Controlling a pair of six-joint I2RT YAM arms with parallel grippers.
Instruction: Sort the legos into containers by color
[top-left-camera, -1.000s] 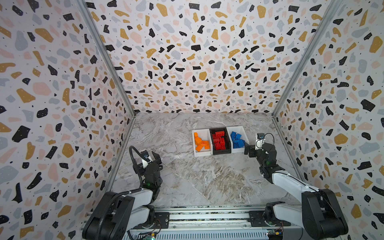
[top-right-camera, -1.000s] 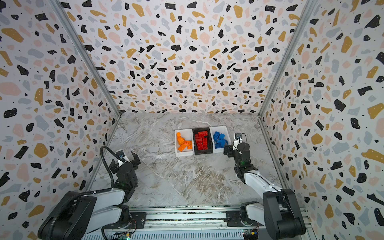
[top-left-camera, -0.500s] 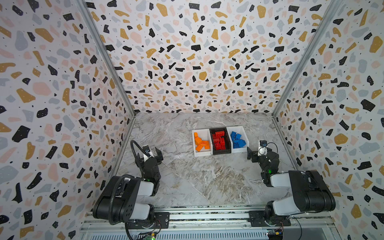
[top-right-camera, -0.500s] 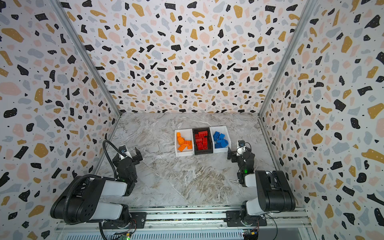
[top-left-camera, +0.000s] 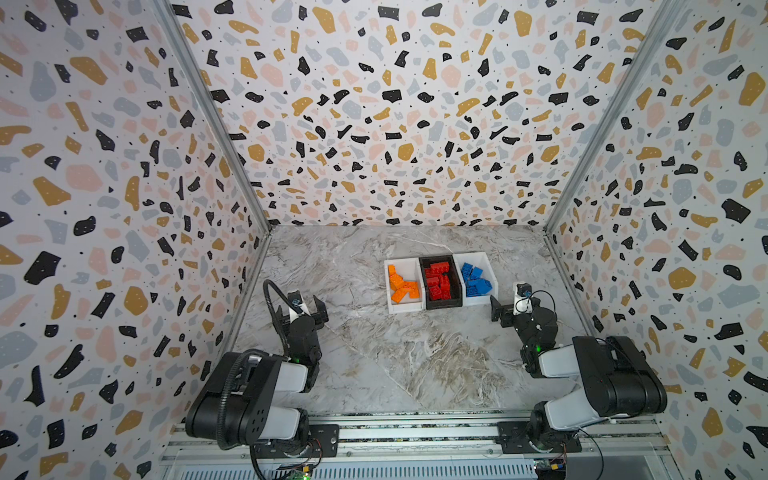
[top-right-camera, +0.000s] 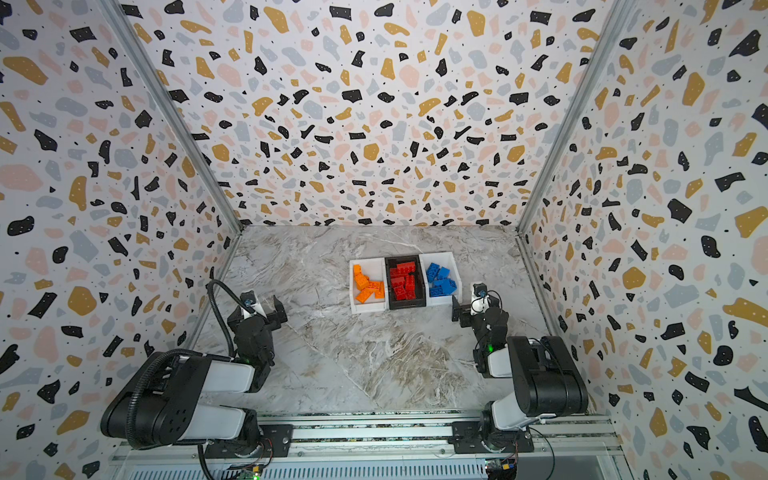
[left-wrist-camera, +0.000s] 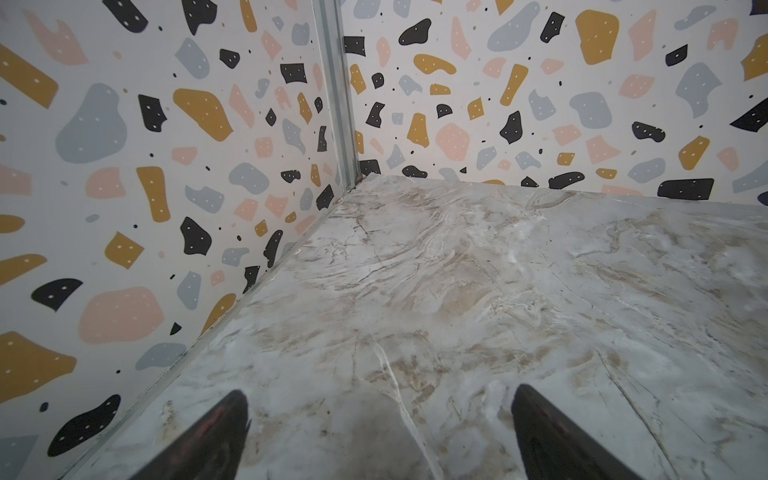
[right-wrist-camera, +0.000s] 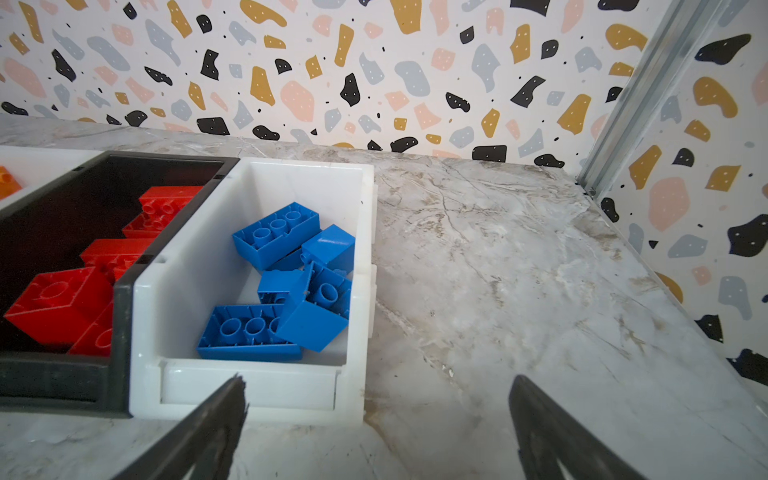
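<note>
The right gripper (right-wrist-camera: 377, 380) is holding its jaws wide with nothing between them, just short of the containers (top-left-camera: 440, 305). The blue legos (right-wrist-camera: 274, 237) are lying in the near white bin (right-wrist-camera: 257, 390), right ahead of one of its fingers. The red legos (right-wrist-camera: 58, 299) are sitting in the black bin (right-wrist-camera: 120, 316) beside that, and the orange legos (top-left-camera: 401, 284) in the far white bin (top-left-camera: 405, 307). The left gripper (left-wrist-camera: 378, 399) is gaping wide and empty too, over the bare marble table (left-wrist-camera: 457, 270), well apart from all three bins.

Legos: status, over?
Left gripper open, empty; right gripper open, empty. Legos sorted, one color per bin. No strays on table, nothing blocking.
</note>
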